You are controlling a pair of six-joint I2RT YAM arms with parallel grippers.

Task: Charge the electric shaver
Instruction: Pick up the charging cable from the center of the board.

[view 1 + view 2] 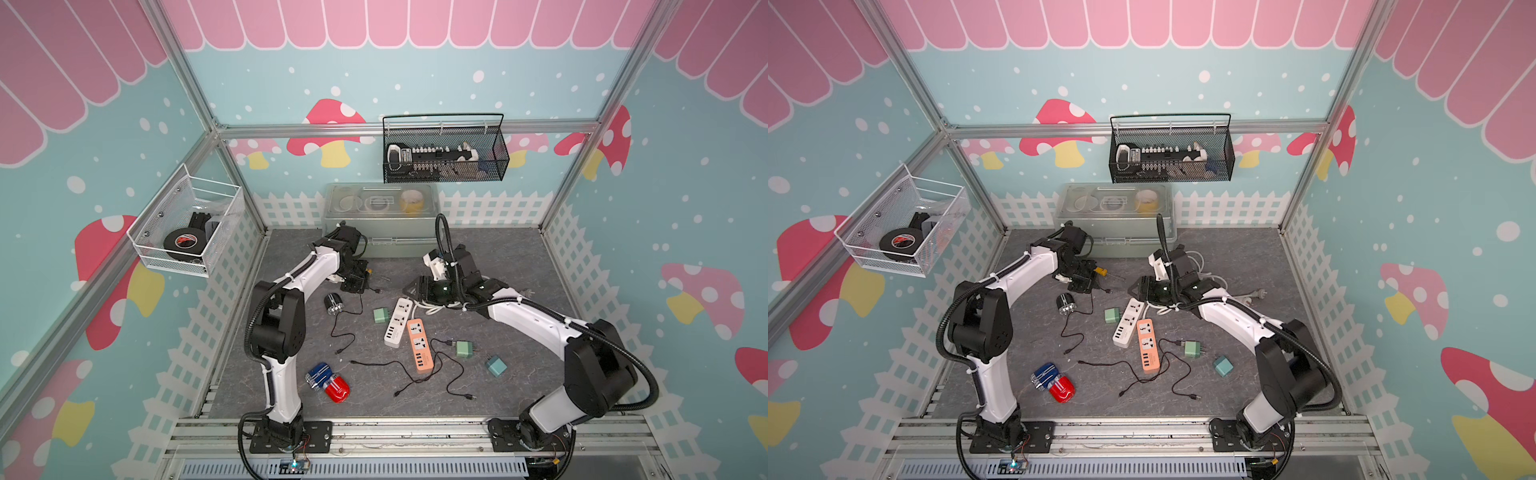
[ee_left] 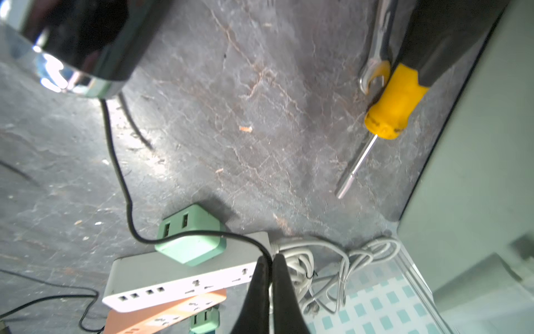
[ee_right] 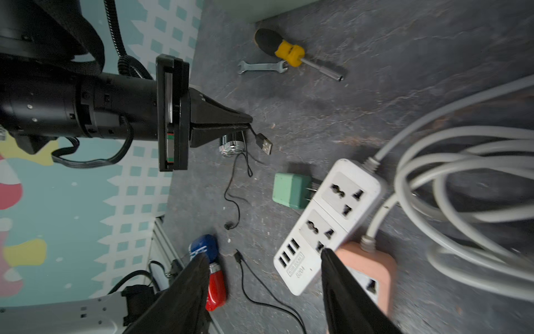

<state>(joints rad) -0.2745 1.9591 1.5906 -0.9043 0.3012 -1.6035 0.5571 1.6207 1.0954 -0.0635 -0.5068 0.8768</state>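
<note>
The electric shaver [image 1: 332,305] [image 1: 1066,304], a black and chrome cylinder, lies on the grey mat with a thin black cable [image 2: 115,162] running from it. My left gripper [image 3: 249,123] [image 2: 270,260] [image 1: 365,287] is shut on that cable just behind its USB plug [image 3: 264,144], held off the mat. The white power strip [image 1: 398,322] [image 3: 326,225] lies at mid-table with a green adapter [image 1: 380,316] [image 3: 290,191] against its side. My right gripper [image 3: 264,254] [image 1: 409,291] hangs open over the strip's USB end, holding nothing.
An orange power strip [image 1: 419,345] lies beside the white one, whose grey cord [image 3: 462,173] is coiled to the right. A yellow screwdriver [image 3: 289,53] and wrench [image 3: 260,67] lie by the grey box [image 1: 382,216]. Blue and red shavers [image 1: 328,382], two adapters [image 1: 464,349] and loose cables lie in front.
</note>
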